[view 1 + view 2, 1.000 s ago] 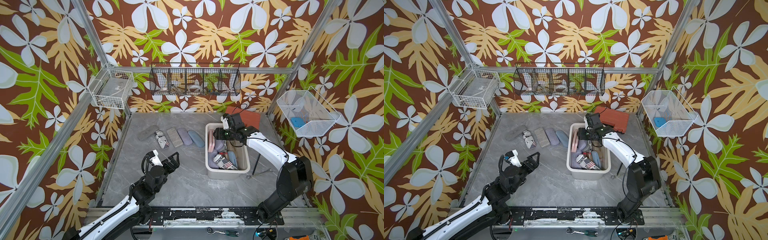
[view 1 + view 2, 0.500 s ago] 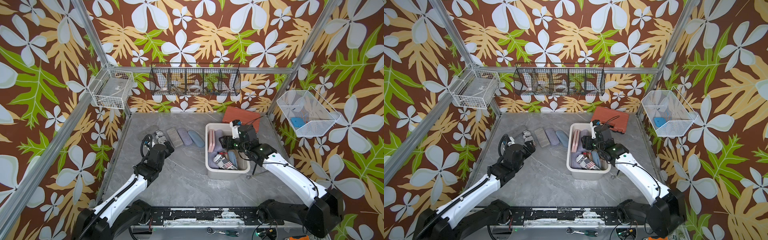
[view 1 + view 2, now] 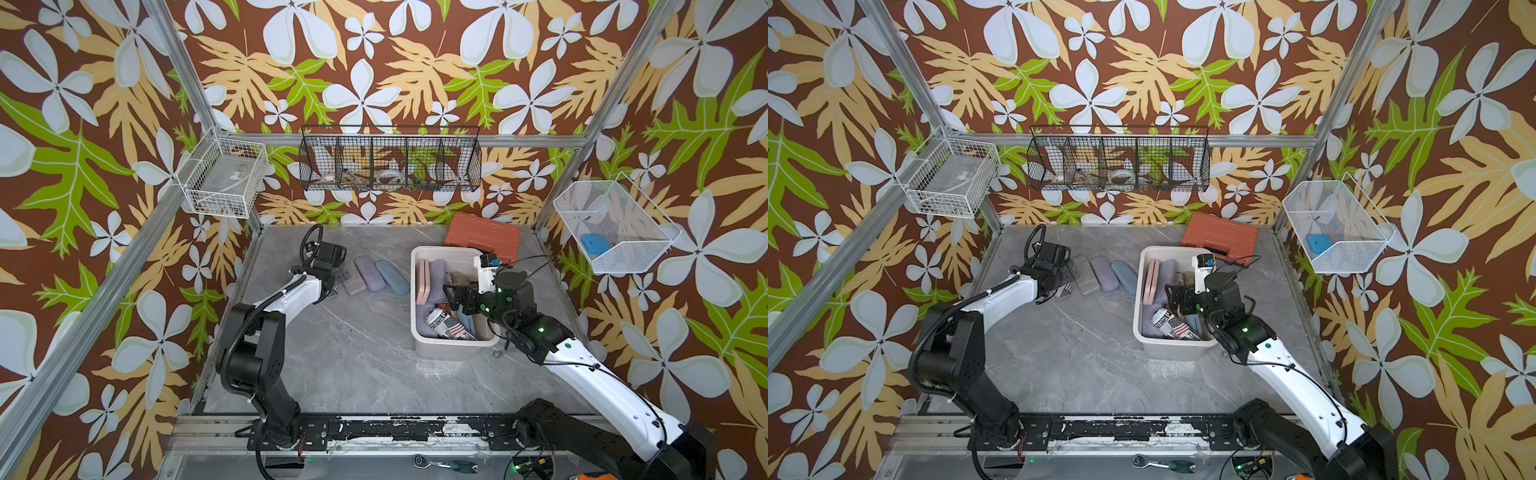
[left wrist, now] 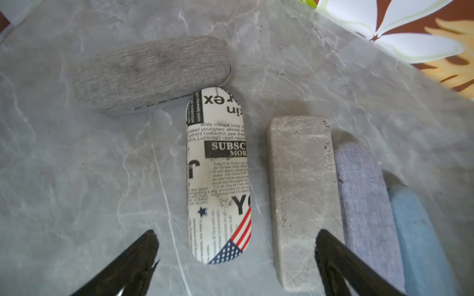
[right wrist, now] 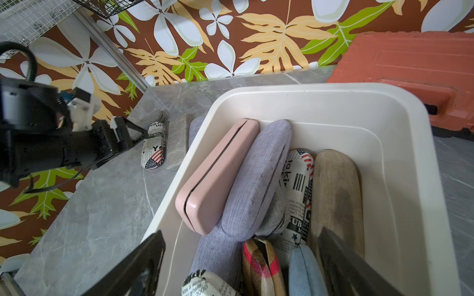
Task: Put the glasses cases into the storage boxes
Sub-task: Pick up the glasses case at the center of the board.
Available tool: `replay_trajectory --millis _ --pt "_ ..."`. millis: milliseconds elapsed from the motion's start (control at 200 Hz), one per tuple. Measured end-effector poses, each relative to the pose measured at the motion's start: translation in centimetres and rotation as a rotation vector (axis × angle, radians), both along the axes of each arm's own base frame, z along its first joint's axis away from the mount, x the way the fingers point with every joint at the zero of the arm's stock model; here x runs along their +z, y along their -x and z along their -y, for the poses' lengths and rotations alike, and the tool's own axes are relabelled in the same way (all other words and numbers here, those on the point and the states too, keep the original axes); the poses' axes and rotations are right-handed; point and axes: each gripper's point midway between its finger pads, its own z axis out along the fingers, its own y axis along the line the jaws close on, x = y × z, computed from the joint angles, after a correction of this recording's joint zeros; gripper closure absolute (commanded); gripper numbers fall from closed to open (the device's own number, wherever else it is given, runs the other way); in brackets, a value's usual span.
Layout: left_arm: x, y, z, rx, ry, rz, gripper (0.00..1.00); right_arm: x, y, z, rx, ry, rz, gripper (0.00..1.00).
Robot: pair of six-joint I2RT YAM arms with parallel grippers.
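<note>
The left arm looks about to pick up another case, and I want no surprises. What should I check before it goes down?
1. Left end effector open and empty: ok.
2. Newspaper-print case lined up beneath it: ok.
3. Finger clearance: not ok; one finger sits over the grey block-shaped case.
4. Target free of neighbours: not ok; the grey oval case touches one end.
5. Right end effector open, empty, above the tub: ok.
6. Room in tub: ok; cases inside lie below the rim.
</note>
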Motion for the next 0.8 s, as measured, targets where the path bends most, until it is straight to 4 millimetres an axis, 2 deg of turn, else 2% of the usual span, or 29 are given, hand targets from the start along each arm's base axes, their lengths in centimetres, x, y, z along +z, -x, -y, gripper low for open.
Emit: replay_trajectory --millis 155,315,491,536,661,726,796 --pt "-2.1 -1.6 -0.9 0.005 -0.049 -0.087 0.06 -0.2 0.6 -0.1 0.016 -0.013 0.003 0.08" --pt "-4.9 -0.9 -1.9 0.017 -0.024 -0.162 0.13 -0.2 0.7 0.1 0.011 -0.011 0.005 0.09" --pt "-7.7 -1.1 -1.2 -0.006 0.015 -0.222 0.30 -0.3 0.5 0.3 -0.002 -0.003 0.004 0.11" --pt "-7.8 -1.0 -1.2 -0.010 0.010 -0.227 0.32 -0.3 0.5 0.3 -0.004 0.000 0.001 0.12" --pt "-7.9 -1.0 -1.3 -0.024 0.004 -0.227 0.48 -0.2 0.2 0.7 -0.025 0.014 0.003 0.13" --pt "-7.8 -0.7 -1.3 -0.028 0.005 -0.220 0.48 -0.4 0.2 0.8 -0.030 0.018 0.001 0.14" --pt "-7.8 0.5 -1.5 -0.029 0.004 -0.230 0.48 -0.5 0.3 0.8 -0.031 0.019 -0.001 0.14"
